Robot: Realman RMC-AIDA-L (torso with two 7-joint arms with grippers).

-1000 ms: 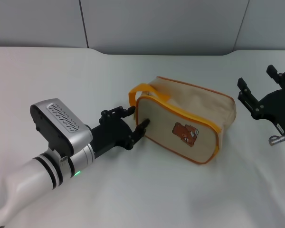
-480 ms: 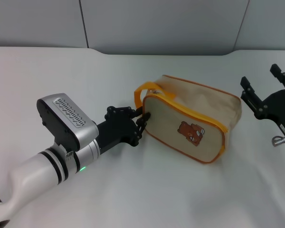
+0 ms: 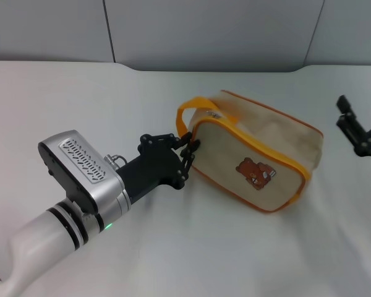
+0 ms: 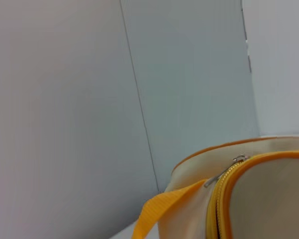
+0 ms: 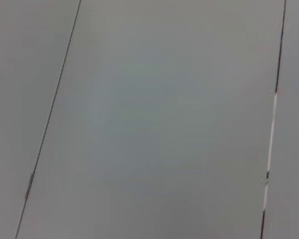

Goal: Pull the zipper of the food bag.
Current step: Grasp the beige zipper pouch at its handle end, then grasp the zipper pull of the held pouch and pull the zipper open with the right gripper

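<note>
The food bag (image 3: 260,154), beige canvas with orange piping and a brown bear picture (image 3: 255,173), lies on the white table. Its orange loop handle (image 3: 191,112) is at its left end. My left gripper (image 3: 188,154) is shut and pressed against that end, just below the handle; I cannot tell whether it pinches any fabric. In the left wrist view the orange zipper line (image 4: 217,209) curves over the bag's end, with the silver pull tab (image 4: 224,172) lying free near the handle (image 4: 157,214). My right gripper (image 3: 365,117) is open and empty, off to the bag's right.
The white table (image 3: 80,93) stretches to a grey panel wall (image 3: 204,31) at the back. The right wrist view shows only grey wall panels (image 5: 149,119).
My left gripper closed and pushed forward against the bag's end. The bag slid to the right and turned a little. My right arm drew back to the right.
</note>
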